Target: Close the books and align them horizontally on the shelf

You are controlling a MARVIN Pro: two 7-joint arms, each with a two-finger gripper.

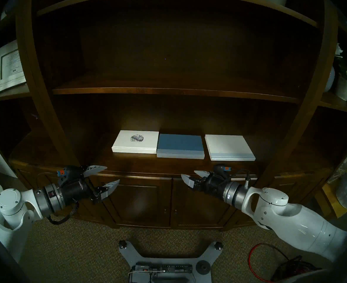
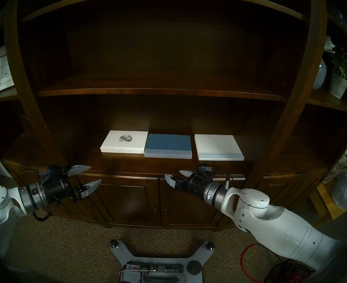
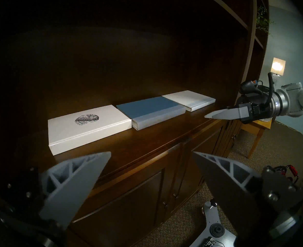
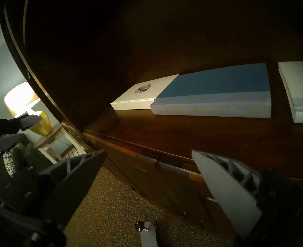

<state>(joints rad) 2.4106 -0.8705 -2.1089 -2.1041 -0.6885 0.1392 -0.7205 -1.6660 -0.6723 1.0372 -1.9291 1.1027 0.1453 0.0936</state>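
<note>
Books untouched; both pincers agape

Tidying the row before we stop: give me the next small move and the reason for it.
Probably nudge the white book with the pale-blue strip left toward the blue book with the right gripper, which is open and nearest. All three lie closed on the shelf, but a gap separates these two.

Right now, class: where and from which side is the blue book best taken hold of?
Probably the blue book by its pale spine edge, from the shelf's open front. It lies flat and closed, the white emblem book against its left side; the front edge is clear, so a tool could pinch cover to underside.
</note>
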